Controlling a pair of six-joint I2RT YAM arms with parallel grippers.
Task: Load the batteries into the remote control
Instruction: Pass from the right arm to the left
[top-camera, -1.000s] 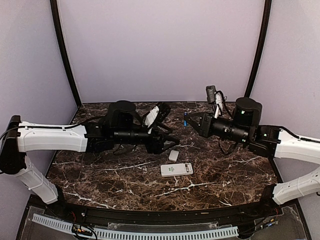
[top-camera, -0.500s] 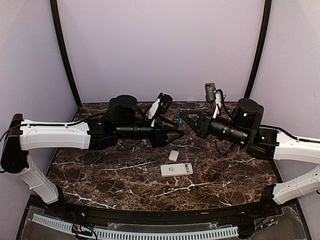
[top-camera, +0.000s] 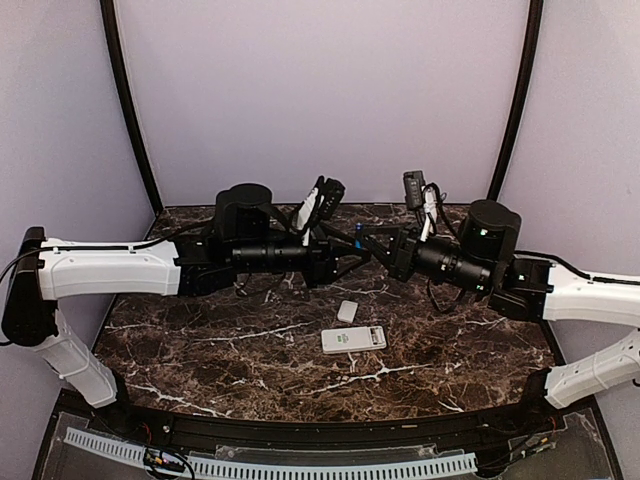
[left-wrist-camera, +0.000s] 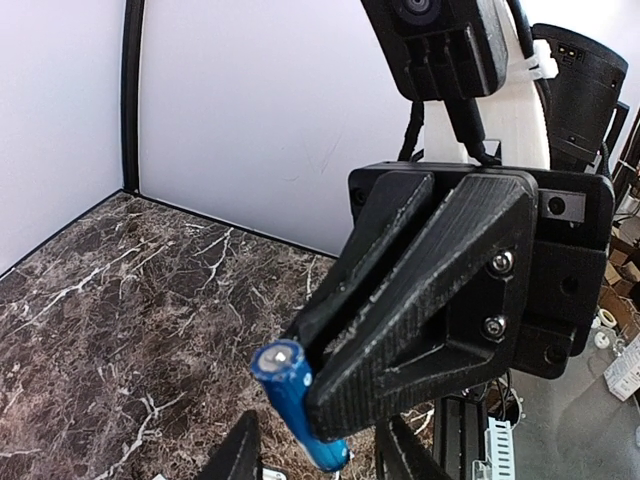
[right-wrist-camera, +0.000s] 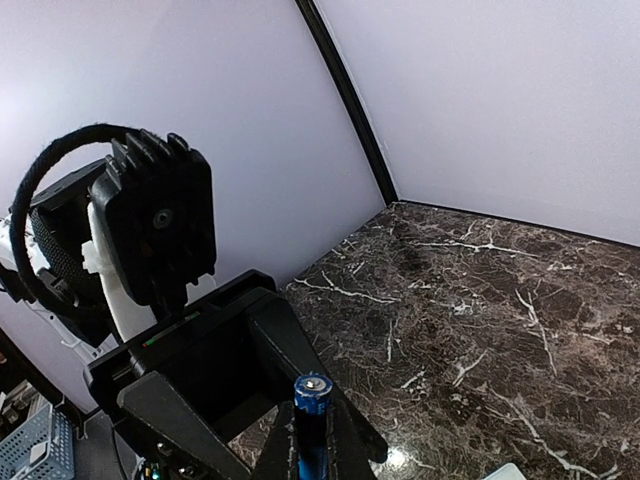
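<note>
Brown marble table (top-camera: 200, 350), top view: both arms meet above its far middle. The right gripper (top-camera: 366, 238) is clamped on one blue battery (top-camera: 358, 232), held clear of the surface. The left gripper (top-camera: 350, 257) faces it from 8 o'clock of the battery; its opening cannot be read here. The remote control (top-camera: 353, 339) lies flat at 6 o'clock of the grippers, well apart from them. A white cover piece (top-camera: 347, 311) lies at 12 o'clock of the remote, near but not touching.

Left wrist view: the right gripper's black fingers (left-wrist-camera: 430, 290) pinch the tilted battery, its silvery end pointing to 11 o'clock. The left gripper's own fingers stand wide apart, one either side of the battery. Contact cannot be told.

Right wrist view: the battery stands upright at 6 o'clock, silvery end up. The left gripper's fingers (right-wrist-camera: 280, 335) are spread wide around it.
</note>
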